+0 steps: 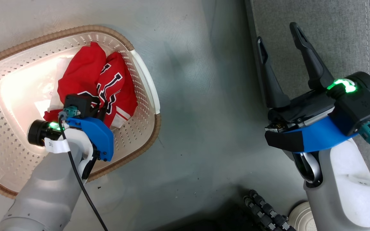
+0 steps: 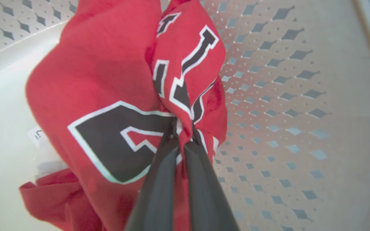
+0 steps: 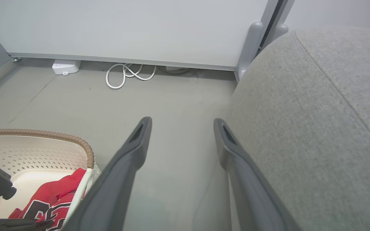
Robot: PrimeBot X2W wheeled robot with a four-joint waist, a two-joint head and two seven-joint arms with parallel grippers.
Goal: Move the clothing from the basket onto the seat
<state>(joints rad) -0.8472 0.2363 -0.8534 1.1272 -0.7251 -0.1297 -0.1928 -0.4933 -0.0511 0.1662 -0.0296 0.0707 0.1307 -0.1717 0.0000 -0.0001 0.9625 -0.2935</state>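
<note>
Left end effector [image 2: 181, 136] is clamped on the clothing [image 2: 107, 80]. Both fingers [image 2: 159, 186] are pressed together, with a fold of red fabric squeezed between the tips, right at the black-and-white number print. The cloth bunches up around the pinch point.

From the head view, my left wrist is down inside the basket [image 1: 141, 106] and the tips are buried in the red pile. The pile sits in the half of the basket nearer the seat [image 1: 332, 35], close against the perforated side wall. A lower edge of the fabric lies on the basket bottom beside a white label [image 2: 37, 134]. I can't tell if the rest is lifted clear of the bottom.

Right end effector [image 1: 278, 33] has its fingers spread wide, with nothing between them and nothing touched that I can confirm. In the head view one finger overlaps the grey seat and the other lines up with its edge. In the right wrist view the same finger runs just beside the seat's rounded side. Contact there: cannot tell.

The basket stands on the grey floor [image 1: 204, 96], with a strip of bare floor between it and the seat. All the clothing I can see is in the basket. The right wrist view also shows a white cable [image 3: 127, 75] coiled on the floor by the far wall panel.
</note>
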